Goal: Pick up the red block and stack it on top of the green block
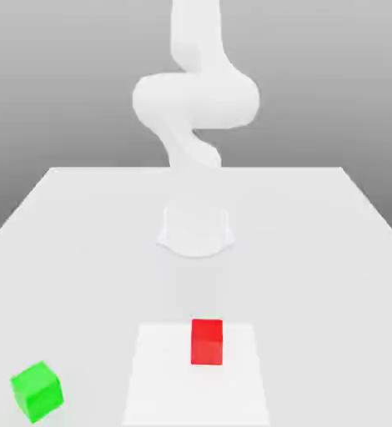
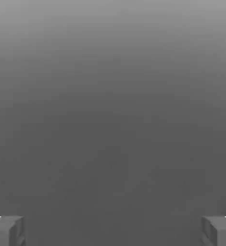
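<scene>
Gripper [image 2: 113,230] stands wide open, nothing between its fingers [image 2: 17,230].

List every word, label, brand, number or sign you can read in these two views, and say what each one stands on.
There are none: no text can be read on the red block, the green block, the white sheet, the table or the robot arm.

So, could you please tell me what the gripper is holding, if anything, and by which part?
Nothing is held: the gripper is open, and the red block rests on the white patch.
</scene>
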`<move>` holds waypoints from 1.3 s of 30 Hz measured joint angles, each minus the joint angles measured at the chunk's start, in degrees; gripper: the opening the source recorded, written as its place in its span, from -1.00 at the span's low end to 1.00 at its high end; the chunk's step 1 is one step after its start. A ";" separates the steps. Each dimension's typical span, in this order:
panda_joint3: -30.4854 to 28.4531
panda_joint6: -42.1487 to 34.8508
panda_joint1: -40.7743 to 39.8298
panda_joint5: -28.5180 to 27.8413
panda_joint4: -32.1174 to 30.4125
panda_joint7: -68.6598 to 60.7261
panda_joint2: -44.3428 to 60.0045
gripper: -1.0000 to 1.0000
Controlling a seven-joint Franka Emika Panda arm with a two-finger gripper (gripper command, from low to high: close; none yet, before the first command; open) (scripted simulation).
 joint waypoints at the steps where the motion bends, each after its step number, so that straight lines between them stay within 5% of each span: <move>1: 0.35 1.39 -0.17 -0.21 -1.47 0.35 2.16 0.00; 18: 2.92 24.66 -0.73 -0.12 -25.38 3.59 38.61 0.00; 25: 1.23 36.56 0.16 -3.26 -24.77 6.10 52.97 0.00; 26: 1.09 37.70 0.27 -3.35 -24.60 6.15 54.30 -1.00; 33: 1.10 37.69 0.23 -3.60 -24.60 6.37 54.27 -1.00; 39: 2.27 28.30 -0.16 -0.82 -26.17 4.32 43.31 -1.00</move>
